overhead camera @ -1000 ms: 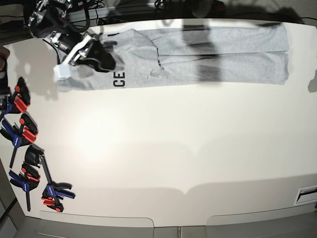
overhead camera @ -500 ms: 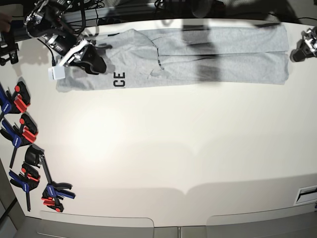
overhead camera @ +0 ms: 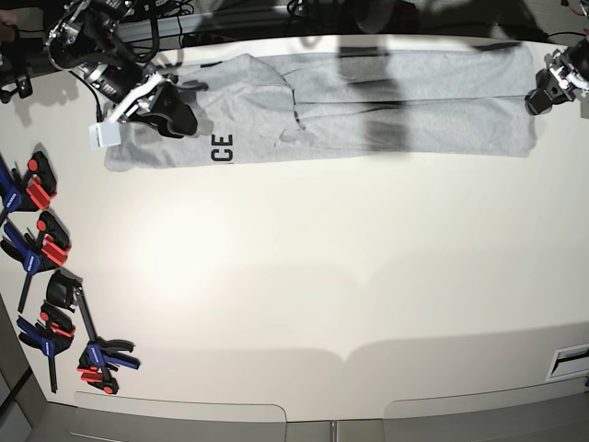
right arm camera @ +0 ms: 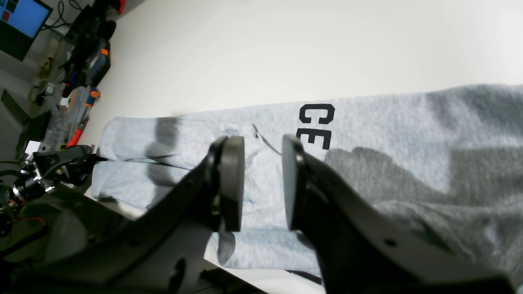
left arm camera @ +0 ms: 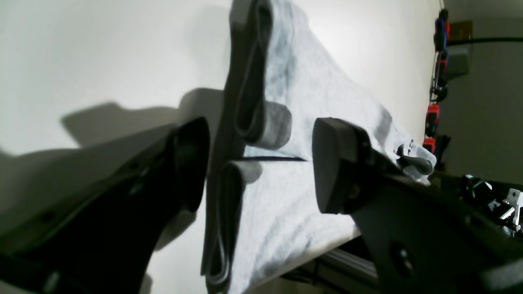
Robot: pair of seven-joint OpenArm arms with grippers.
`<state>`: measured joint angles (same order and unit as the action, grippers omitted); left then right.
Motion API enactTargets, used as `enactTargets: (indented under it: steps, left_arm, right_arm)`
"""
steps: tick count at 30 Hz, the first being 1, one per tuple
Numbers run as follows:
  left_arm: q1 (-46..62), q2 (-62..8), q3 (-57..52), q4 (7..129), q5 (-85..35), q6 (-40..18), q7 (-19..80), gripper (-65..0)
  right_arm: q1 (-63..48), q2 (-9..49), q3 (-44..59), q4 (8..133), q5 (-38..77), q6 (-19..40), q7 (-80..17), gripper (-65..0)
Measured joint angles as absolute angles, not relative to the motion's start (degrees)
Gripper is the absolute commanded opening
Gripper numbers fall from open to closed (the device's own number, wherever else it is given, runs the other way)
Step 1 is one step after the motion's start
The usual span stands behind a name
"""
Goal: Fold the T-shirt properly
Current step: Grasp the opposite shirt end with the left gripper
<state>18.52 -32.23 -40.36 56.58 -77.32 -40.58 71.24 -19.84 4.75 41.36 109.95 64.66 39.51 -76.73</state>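
Left hand (left arm camera: 259, 163) wide at T-shirt (left arm camera: 286, 102) hem folds; right hand (right arm camera: 261, 179) narrow, empty

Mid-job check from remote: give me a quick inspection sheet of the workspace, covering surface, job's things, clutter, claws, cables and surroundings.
Surface: white table, bare in the middle and front.
Job's things: light heather-grey cotton T-shirt folded into a long strip along the far edge, black letters "CE" showing near one end.
Clutter: red, blue and black bar clamps in a row along one side edge.
Claws: left claw open, jaws set either side of the strip's folded end; right claw jaws parted over the lettered end, nothing between them.
Cables: black cables behind the far edge.
Surroundings: blue monitor screen off the table.
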Motion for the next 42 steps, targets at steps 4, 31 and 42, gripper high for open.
enactTargets:
  steps: [4, 31, 42]
  left_arm:
    - [18.5, -32.2, -40.4, 59.2, -73.8, -40.6, 71.9, -27.6]
    - [18.7, -32.2, -29.2, 62.3, -79.6, -40.4, 71.5, -65.0]
    - [19.7, -27.9, -28.9, 81.3, -80.8, -39.5, 76.6, -65.0]
  right_arm:
    - [-19.9, 4.8, 41.4, 110.0, 64.7, 39.5, -76.7, -50.3]
    - [-19.9, 4.8, 41.4, 110.0, 64.6, 39.5, -76.3, -50.3]
    - [-19.9, 4.7, 41.4, 110.0, 58.7, 39.5, -72.2, -50.3]
